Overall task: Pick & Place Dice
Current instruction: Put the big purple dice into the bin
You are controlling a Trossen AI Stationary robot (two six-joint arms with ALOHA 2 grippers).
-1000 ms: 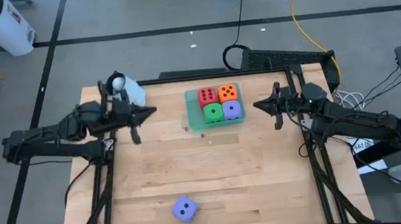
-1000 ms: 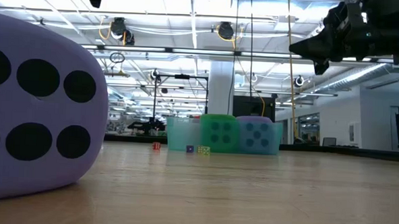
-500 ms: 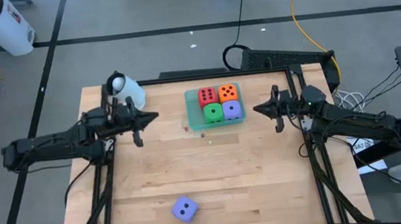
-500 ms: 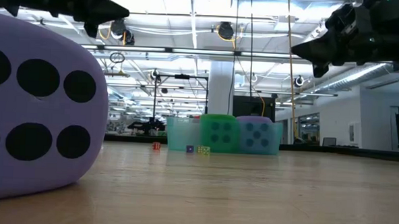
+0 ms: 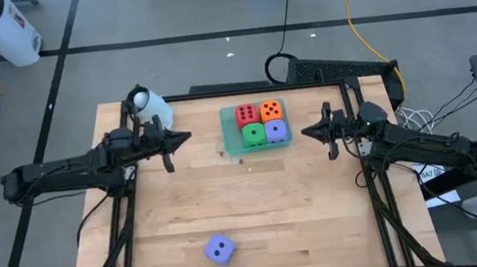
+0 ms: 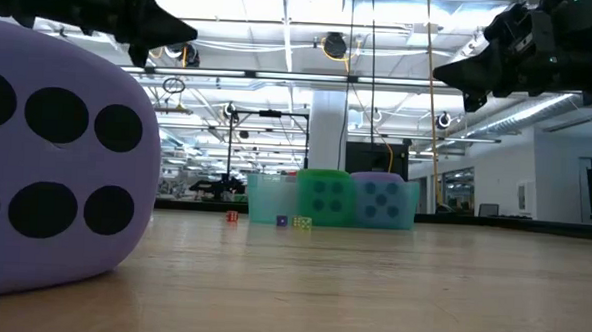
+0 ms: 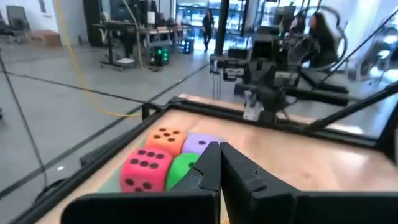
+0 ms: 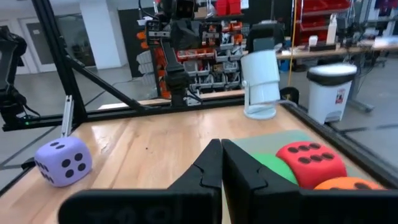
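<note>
A translucent green tray [image 5: 226, 142] stands at the table's far middle. In it sit a red die [image 5: 245, 115], an orange die [image 5: 272, 109], a green die [image 5: 254, 134] and a purple-blue die [image 5: 276, 130]. A second purple-blue die [image 5: 220, 249] rests on the wood near the front edge and fills the left of the low view [image 6: 56, 156]. My left gripper [image 5: 187, 138] hovers shut to the left of the tray, pointing level at it [image 7: 219, 149]. My right gripper [image 5: 303, 131] hovers shut to the right of the tray [image 8: 221, 146]. Both are clear of the table.
A white cylinder [image 5: 149, 106] stands at the table's far left corner. A few tiny coloured bits [image 5: 241, 160] lie on the wood just in front of the tray. A black object with cables [image 5: 338, 68] sits beyond the far edge. Bare wood lies between the tray and the loose die.
My left gripper has sunk and swung slightly toward the tray, coming down into the low view. It stays shut. My right gripper has kept its place. The dice have not moved.
</note>
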